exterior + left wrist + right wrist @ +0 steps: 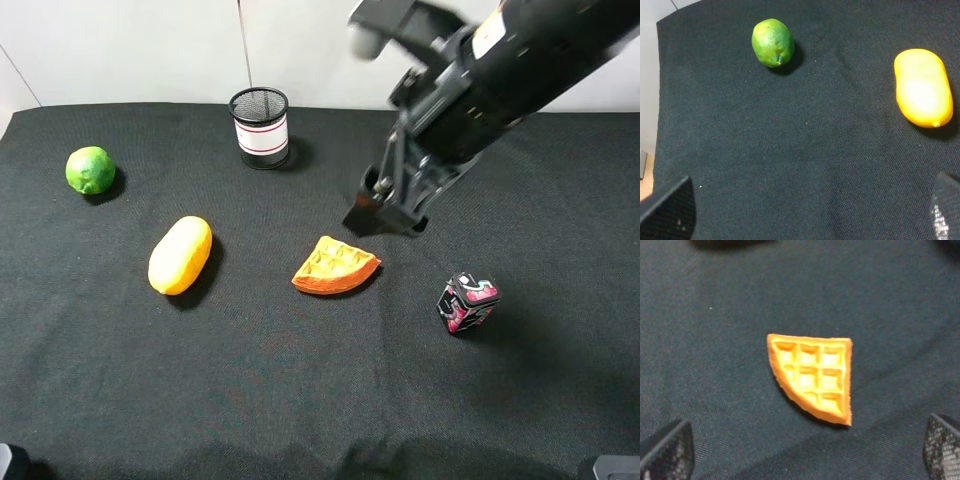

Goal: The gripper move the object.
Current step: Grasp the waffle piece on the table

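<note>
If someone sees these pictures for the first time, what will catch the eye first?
The large black arm entering from the upper right, its open gripper poised near the orange waffle slice at the cloth's middle, not touching it. Then the bright green lime at far left and the yellow-orange fruit between lime and waffle.

A robot lab, seemingly: black cloth-covered bench (300, 400) (bare white wall (150, 50) behind).

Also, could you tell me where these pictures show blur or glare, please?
Exterior high: the right arm is smeared by motion blur, the rest sharp. Left wrist: a washed-out glare patch sits on the yellow fruit. Right wrist: the waffle is slightly soft, and the cloth looks tinted bluish.
</note>
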